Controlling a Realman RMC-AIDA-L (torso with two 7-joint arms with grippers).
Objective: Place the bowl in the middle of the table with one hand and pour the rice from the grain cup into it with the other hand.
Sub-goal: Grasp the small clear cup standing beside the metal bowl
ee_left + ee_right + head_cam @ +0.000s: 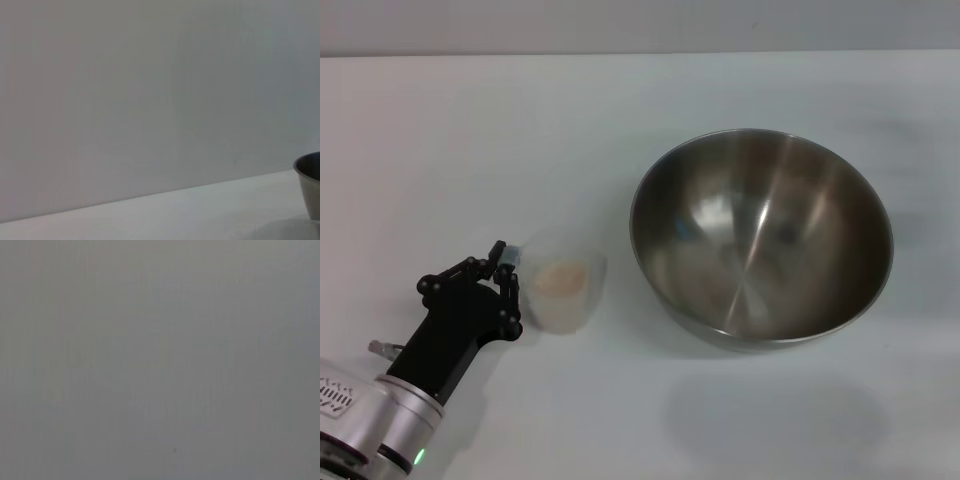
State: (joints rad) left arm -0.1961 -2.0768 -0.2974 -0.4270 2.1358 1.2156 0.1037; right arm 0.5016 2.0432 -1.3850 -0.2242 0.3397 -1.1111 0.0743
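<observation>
Head view: at the near left, the left arm's black gripper (507, 280) reaches in from the corner, its fingers closing on the left side tab of the small translucent frosted plastic grain cup (565, 292). The cup stands upright on the plain white flat surface (470, 140), left of centre, and holds a low heap of pale beige rice (563, 277) seen through its open top. Just to the right of the cup, apart from it by a narrow gap, sits the large round stainless-steel mixing bowl (761, 236), shiny and reflective inside, resting right of centre on the surface with a soft shadow near its front. The bowl is far wider than the cup.

In the left wrist view, only a sliver of the bowl's outer wall (310, 184) shows at one edge, standing on the white surface (175, 215) before a plain grey background.

The right wrist view shows only a uniform grey field, and the right gripper appears in no view.
</observation>
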